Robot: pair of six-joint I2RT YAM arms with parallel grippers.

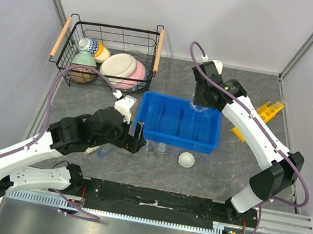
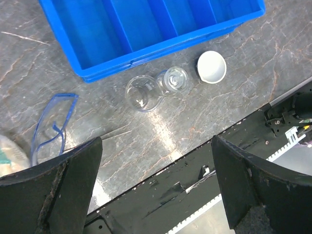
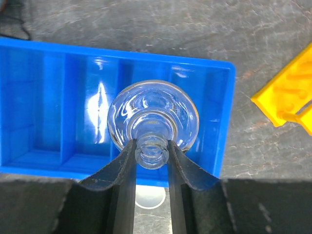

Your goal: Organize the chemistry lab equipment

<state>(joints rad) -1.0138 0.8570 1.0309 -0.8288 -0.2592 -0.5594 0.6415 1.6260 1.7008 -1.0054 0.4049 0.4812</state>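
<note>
Over the grey worktop (image 1: pixel 220 170), the right claw (image 3: pixel 151 146) is gripping a glass flask (image 3: pixel 153 114) by the neck above the blue tray (image 3: pixel 117 52), while the left claw (image 2: pixel 156 140) is hanging wide open, empty.

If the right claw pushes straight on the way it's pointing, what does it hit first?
The right claw grips a glass flask by the neck; that would meet the blue tray first, floor or divider, depth unclear.

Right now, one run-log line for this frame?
right end effector: shut on glass flask neck, over blue tray | left end effector: open, empty, above table
</note>
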